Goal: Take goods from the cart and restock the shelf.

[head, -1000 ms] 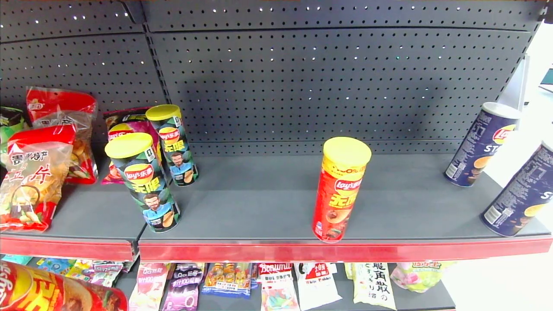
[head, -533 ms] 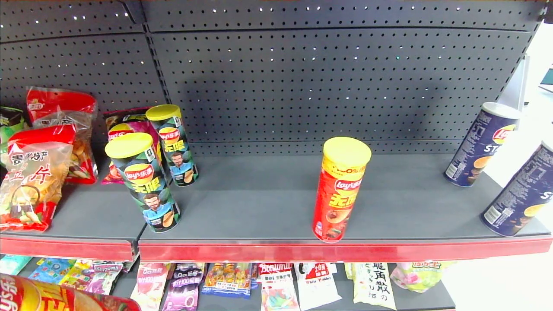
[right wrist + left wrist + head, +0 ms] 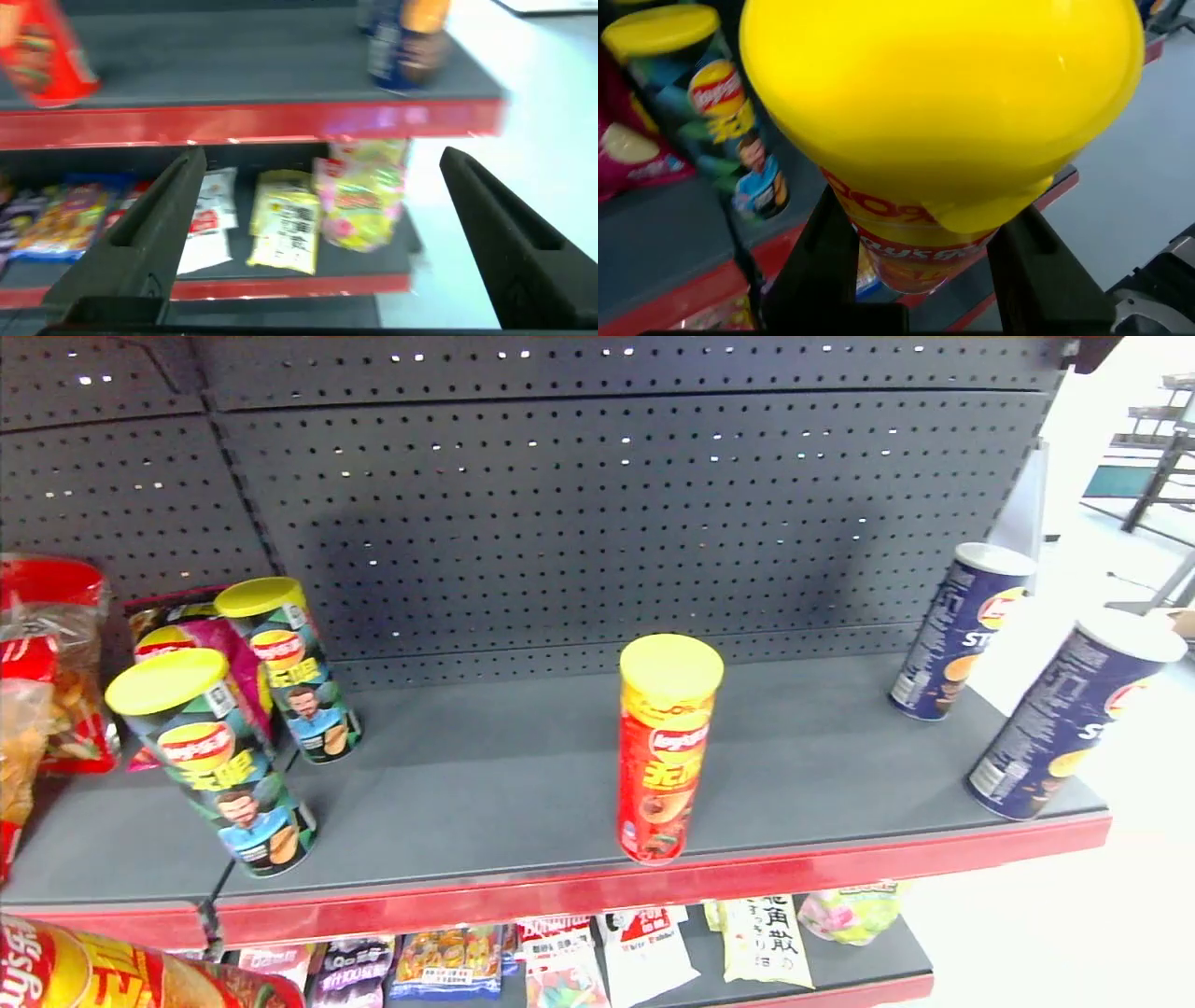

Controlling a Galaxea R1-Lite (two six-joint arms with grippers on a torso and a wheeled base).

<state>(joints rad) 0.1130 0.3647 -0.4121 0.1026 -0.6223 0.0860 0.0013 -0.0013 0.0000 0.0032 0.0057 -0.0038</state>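
A red chips can with a yellow lid (image 3: 943, 121) sits between the black fingers (image 3: 817, 266) of my left gripper (image 3: 924, 275), which is shut on it. The same can (image 3: 103, 975) shows lying tilted at the lower left corner of the head view, below the shelf edge. On the grey shelf (image 3: 485, 784) another red can (image 3: 665, 751) stands upright near the front edge. My right gripper (image 3: 327, 252) is open and holds nothing, in front of the shelf's red edge (image 3: 280, 126).
Two green cans (image 3: 215, 765) (image 3: 291, 667) stand at the shelf's left, two blue cans (image 3: 962, 630) (image 3: 1069, 714) at its right end. Snack bags (image 3: 47, 663) fill the far left. Packets (image 3: 644, 952) lie on the lower shelf. Free shelf room lies beside the red can.
The head camera has turned, so the whole shelf sits further left and slightly tilted in the picture. The held red can stays at the lower left corner.
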